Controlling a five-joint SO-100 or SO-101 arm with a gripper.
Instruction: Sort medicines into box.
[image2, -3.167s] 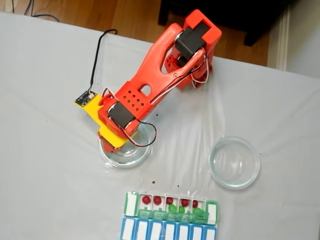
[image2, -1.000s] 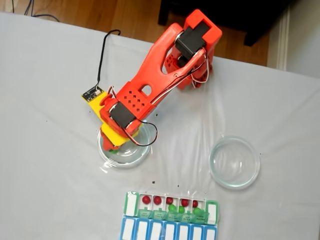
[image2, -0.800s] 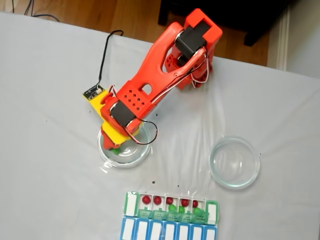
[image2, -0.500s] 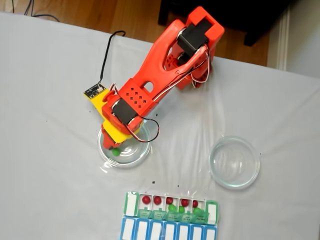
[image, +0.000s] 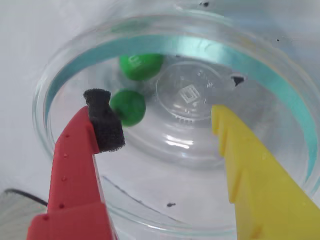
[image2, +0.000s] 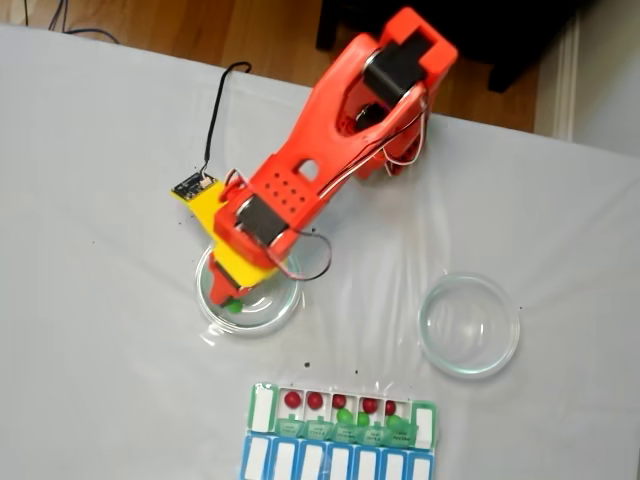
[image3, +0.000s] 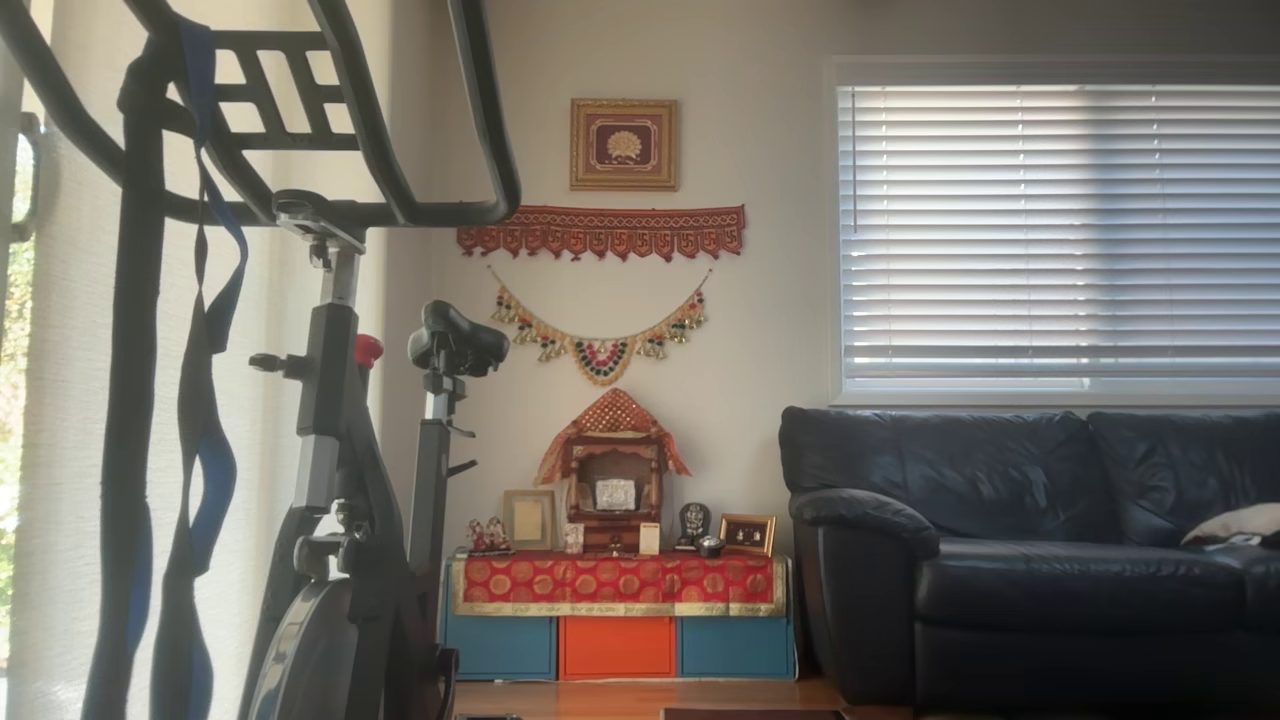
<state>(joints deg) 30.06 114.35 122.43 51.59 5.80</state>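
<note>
In the wrist view a bright green medicine (image: 127, 106) lies in a clear glass dish (image: 280, 95). My gripper (image: 160, 107) hangs open over the dish. The ball sits right beside the black pad on the red finger (image: 104, 125), while the yellow finger (image: 235, 145) stands well off to the right. A second green ball lies in the dish near the wall. In the fixed view the gripper (image2: 229, 294) is over the left dish (image2: 290, 312) with the green ball (image2: 233, 306) under it. The box (image2: 262, 408) holds red medicines (image2: 292, 399) and green medicines (image2: 345, 415).
An empty glass dish (image2: 432, 298) stands to the right of the arm in the fixed view. A blue-and-white organiser row (image2: 335, 463) lies along the box's near side. Black specks dot the white cloth. The other view shows a living room.
The wrist has drifted right and turned over the left dish, and the upper arm has leaned back. The green ball, hidden under the gripper at first, now shows beside the fingers.
</note>
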